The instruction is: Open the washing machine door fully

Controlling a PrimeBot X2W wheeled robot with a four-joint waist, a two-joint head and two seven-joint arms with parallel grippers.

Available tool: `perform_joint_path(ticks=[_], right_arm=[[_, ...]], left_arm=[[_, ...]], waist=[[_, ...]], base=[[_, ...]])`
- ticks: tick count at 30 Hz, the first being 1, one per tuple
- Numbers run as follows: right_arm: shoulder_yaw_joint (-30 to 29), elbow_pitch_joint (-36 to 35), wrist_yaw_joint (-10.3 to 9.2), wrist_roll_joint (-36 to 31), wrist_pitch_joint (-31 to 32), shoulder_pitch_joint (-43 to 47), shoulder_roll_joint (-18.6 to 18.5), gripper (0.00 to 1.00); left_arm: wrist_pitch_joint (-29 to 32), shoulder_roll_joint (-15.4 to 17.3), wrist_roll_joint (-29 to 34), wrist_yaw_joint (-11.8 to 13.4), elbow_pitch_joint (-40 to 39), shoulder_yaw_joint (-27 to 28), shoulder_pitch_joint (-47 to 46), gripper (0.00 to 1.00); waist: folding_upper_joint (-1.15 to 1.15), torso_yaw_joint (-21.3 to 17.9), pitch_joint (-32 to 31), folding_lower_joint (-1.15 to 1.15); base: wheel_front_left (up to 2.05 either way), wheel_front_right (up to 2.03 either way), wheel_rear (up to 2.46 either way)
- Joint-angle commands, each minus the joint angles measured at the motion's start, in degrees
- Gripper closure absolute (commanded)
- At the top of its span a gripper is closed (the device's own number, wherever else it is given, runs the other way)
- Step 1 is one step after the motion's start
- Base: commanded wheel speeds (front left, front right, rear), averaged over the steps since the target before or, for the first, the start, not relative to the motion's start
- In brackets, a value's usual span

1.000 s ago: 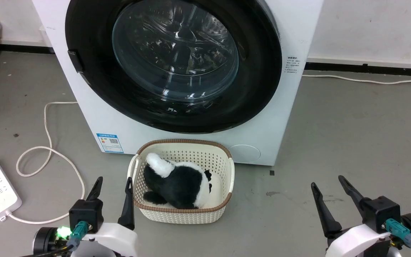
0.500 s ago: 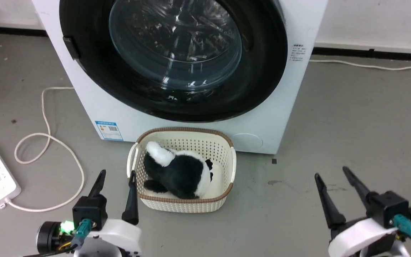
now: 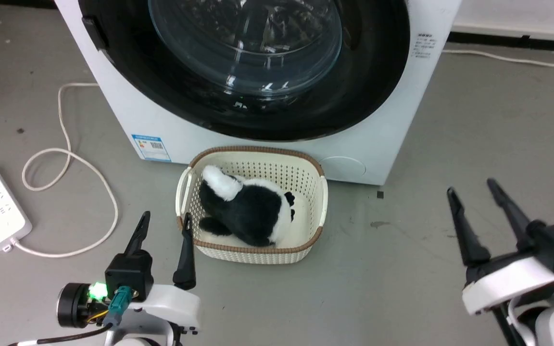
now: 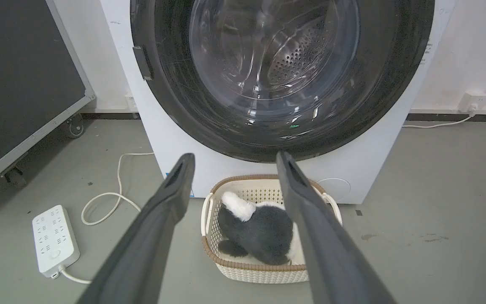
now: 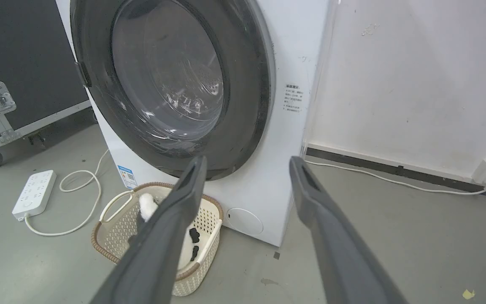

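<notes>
Washing machine door [image 3: 245, 48] sits closed, flush on the washing machine [image 3: 176, 139] front, far centre. Left gripper [image 3: 167, 215] is low at near left with fingers spread, just beside the basket [image 3: 322, 202]. Right gripper [image 3: 471, 186] is at near right, fingers spread, pointing toward the machine, touching nothing.

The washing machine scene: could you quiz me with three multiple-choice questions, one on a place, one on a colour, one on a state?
1. Where is the basket relative to the washing machine? A) on top of it B) on the floor before its front C) behind it
2. What colours is the plush toy in the basket? A) black and white B) red and yellow C) green
3. The washing machine door is: A) wide open B) removed C) shut
Answers: 1 B, it stands below the door; 2 A, black body, white patches; 3 C, it lies flush with the front.
</notes>
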Motion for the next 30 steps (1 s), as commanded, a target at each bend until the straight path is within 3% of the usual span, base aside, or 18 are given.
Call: perform_joint_path(ticks=[1, 2, 3, 18, 30], right_arm=[[-0.3, -0.1, -0.02, 1.5, -0.3, -1.9, -0.6, 0.0], [-0.5, 0.0, -0.02, 2.2, -0.1, -2.5, -0.7, 0.65], [-0.7, 0.0, -0.02, 3.0, 0.1, -3.1, -0.8, 1.0], [-7.0, 4.2, -0.02, 16.6, 5.5, -13.9, 0.5, 1.0], [-12.8, 11.8, -0.03, 26.9, 15.6, -27.2, 1.8, 1.0]], left_arm=[[-0.7, 0.0, 0.0, 0.6, -0.4, -0.4, -1.1, 0.0], [-0.8, 0.0, 0.0, 0.7, -0.4, -0.5, -1.3, 0.0], [-0.9, 0.0, 0.0, 0.8, -0.5, -0.7, -1.4, 0.0], [-2.6, 0.1, 0.0, 2.3, -0.9, -2.3, -3.5, 0.0], [-4.2, 0.2, 0.1, 3.8, -1.5, -3.4, -5.7, 0.0]], waist=[[0.0, 0.3, 0.7, -0.01], [0.0, 0.4, 1.0, -0.01], [0.0, 0.5, 1.3, -0.01], [0.0, 1.8, 5.7, -0.01], [0.0, 3.2, 10.3, -0.01]], base=[[0.0, 0.0, 0.0], [0.0, 0.0, 0.0], [0.0, 0.0, 0.0], [0.0, 0.0, 0.0], [0.0, 0.0, 0.0]])
